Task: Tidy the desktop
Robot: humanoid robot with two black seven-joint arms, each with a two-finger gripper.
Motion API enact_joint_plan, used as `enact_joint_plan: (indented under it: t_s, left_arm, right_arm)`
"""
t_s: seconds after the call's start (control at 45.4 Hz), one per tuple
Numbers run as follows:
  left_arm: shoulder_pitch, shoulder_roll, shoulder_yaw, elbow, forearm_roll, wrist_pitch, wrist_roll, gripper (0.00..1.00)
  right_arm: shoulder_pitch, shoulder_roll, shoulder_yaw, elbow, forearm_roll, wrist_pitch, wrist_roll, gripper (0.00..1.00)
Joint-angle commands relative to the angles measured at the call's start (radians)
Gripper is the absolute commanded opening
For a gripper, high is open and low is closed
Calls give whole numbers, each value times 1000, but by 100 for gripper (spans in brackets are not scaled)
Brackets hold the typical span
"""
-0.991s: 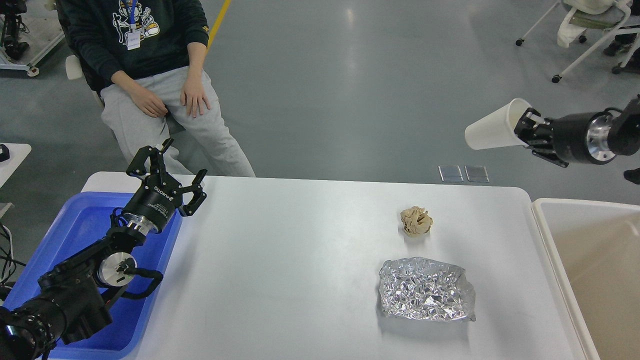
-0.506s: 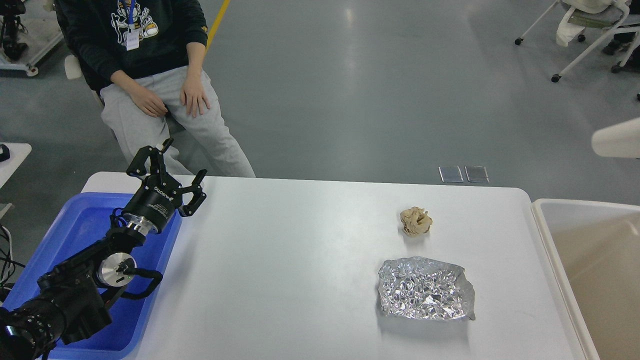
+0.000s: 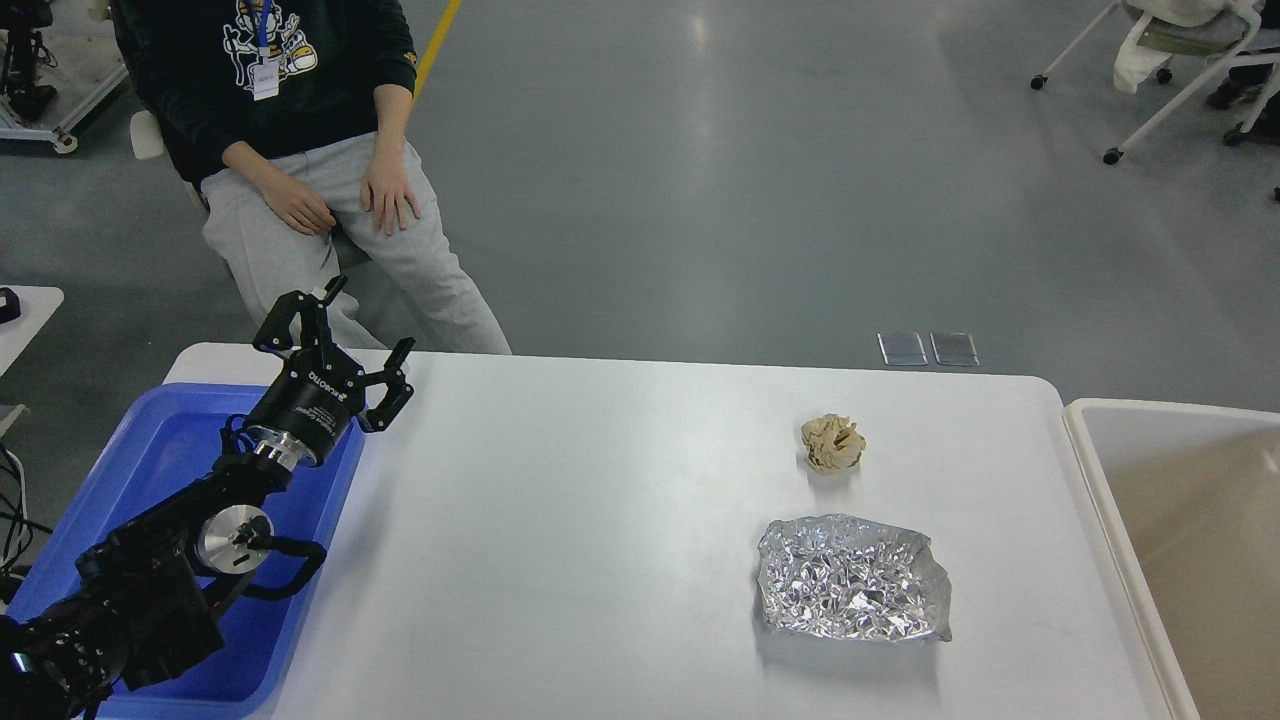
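The smooth white rounded-corner desktop [image 3: 560,520] filled the view, flanked by a blue plastic tray [image 3: 160,450] and beige bin [image 3: 1180,520]. A crumpled sheet of silver foil [image 3: 852,580] lay near a wadded tan paper ball [image 3: 832,442]. The left gripper [image 3: 345,330] hovered, jaws wide and empty. The right arm and its white cup had left view.

Black left arm [image 3: 150,580] of thick matte segments, with a silver disc at one joint and a bright metal ring at the wrist. Looped black cables alongside. Black left gripper [image 3: 345,335] with two skeletal linkage fingers and white lettering on its cylindrical base.
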Motion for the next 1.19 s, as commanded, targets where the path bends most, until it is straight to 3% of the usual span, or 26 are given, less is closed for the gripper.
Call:
enact_joint_plan:
  t_s: [0.0, 0.154, 0.44, 0.639, 1.079, 1.145, 1.167]
  left_arm:
    - [1, 0, 1, 0, 0, -1, -1, 100]
    - [1, 0, 1, 0, 0, 0, -1, 100]
    - [1, 0, 1, 0, 0, 0, -1, 100]
    - [0, 0, 1, 0, 0, 0, -1, 100]
    - [1, 0, 1, 0, 0, 0, -1, 100]
    - [0, 0, 1, 0, 0, 0, -1, 100]
    - [0, 0, 1, 0, 0, 0, -1, 100]
  right_arm:
    - [-228, 174, 120, -270, 12, -5, 18, 0]
    - [-310, 347, 138, -446, 12, -39, 23, 0]
    - [-353, 508, 140, -455, 13, -194, 21, 0]
    - [-403, 550, 154, -452, 13, -209, 31, 0]
    - [-462, 556, 216, -451, 13, -206, 103, 0]
    - [-462, 564, 252, -452, 15, -211, 106, 25]
    - [-462, 567, 270, -454, 13, -211, 106, 45]
